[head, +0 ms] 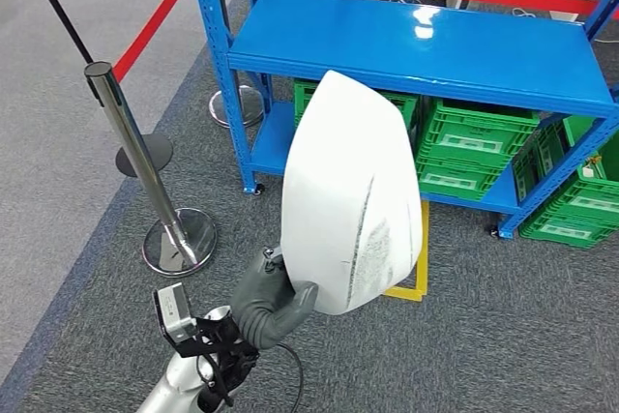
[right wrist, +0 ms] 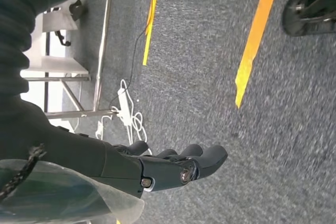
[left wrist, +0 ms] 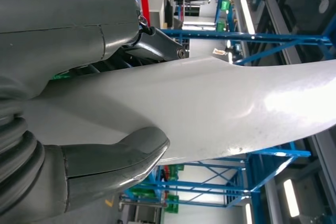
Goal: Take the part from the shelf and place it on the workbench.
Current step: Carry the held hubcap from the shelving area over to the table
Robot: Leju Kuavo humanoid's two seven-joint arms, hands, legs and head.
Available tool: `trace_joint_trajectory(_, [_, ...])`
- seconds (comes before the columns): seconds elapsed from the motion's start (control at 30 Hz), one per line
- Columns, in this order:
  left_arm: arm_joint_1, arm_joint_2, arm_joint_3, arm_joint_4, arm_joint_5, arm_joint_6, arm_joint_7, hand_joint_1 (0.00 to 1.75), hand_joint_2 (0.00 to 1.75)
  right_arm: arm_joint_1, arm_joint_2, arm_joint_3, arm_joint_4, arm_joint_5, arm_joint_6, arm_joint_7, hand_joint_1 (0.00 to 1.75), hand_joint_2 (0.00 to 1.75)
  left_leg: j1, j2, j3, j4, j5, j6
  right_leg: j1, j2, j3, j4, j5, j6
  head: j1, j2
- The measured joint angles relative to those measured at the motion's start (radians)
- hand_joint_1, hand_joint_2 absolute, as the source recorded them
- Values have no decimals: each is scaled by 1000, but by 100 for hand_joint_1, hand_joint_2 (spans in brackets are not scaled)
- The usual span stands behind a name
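The part, a big white curved shell panel w/ smooth glossy faces and dark scuff streaks, is up in the air in front of the blue steel shelf rack, clear of its top board, over the grey carpet. Left hand grips it at the lower edge: thick grey thumb pressed on one face, darker fingers behind on the other, so a pinch across the thin wall.

Probably light for its size (thin moulded plastic, looks hollow) and stiff enough to keep shape, but slick. A one-edge hold w/ most of the panel above the hand means it could swing or slip round in the grip. Safer hold is deeper over the rim, thumb flat.

Right hand hangs over carpet, fingers out straight and close together, holding nothing. Green plastic crates sit on the lower shelf
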Motion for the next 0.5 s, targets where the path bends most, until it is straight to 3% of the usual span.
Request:
trace_joint_trajectory(0.03, [0, 0, 0, 0, 0, -2, 0, 175, 175, 1, 0, 0, 0, 1, 1, 1, 0, 175, -1, 1, -1, 0, 0, 1, 0, 0, -23, 49, -13, 2, 0, 0])
trace_joint_trajectory(0.07, [0, 0, 0, 0, -1, -4, 1, 175, 175, 1, 0, 0, 0, 2, 2, 2, 0, 175, -2, 1, -1, 0, 1, 1, 0, 0, -30, 62, -6, 3, 0, 0])
trace_joint_trajectory(0.1, [0, 0, 0, 0, -1, -5, 1, 175, 175, 2, 0, 1, 0, 3, 3, 2, 0, 175, -3, 1, 0, 1, 1, 1, 0, 0, -16, 33, 20, 3, 0, 0])
trace_joint_trajectory(0.17, [-2, 0, -1, 0, -6, -6, 1, 175, 175, 0, -1, 1, 0, 4, 5, 3, 0, 175, -4, 0, 0, 4, -1, -2, 0, -1, 51, -102, 86, 1, 0, 0])
trace_joint_trajectory(0.2, [-3, 0, -2, 0, -10, -6, 1, 175, 175, -2, -1, 1, 0, 5, 7, 3, 0, 175, -6, 0, -2, 8, -3, -5, 0, 0, 84, -165, 106, -3, 0, 0])
trace_joint_trajectory(0.27, [-5, 0, -4, 0, -19, -6, 2, 175, 175, -3, -1, 2, 0, 6, 9, 4, 0, 175, -10, 0, -8, 16, -1, -13, 2, 2, 112, -218, 115, -12, -1, 0])
trace_joint_trajectory(0.33, [-7, 1, -6, 2, -22, -4, 8, 175, 175, -1, -1, 2, 0, 6, 9, 7, 0, 175, -10, 0, -11, 20, 1, -21, 2, 2, 112, -219, 121, -22, -1, 0])
trace_joint_trajectory(0.4, [-9, 2, -6, 4, -24, -1, 13, 175, 175, 0, -1, 2, 0, 5, 9, 10, 0, 175, -7, -3, -22, 50, -29, -32, -2, 0, 110, -222, 128, -33, -4, 0])
trace_joint_trajectory(0.5, [-11, 4, -7, 9, -27, 2, 15, 175, 175, -2, -1, 3, 0, 4, 9, 12, 0, 175, 3, -4, -78, 211, -135, -51, -4, -2, 99, -222, 137, -45, -10, 0])
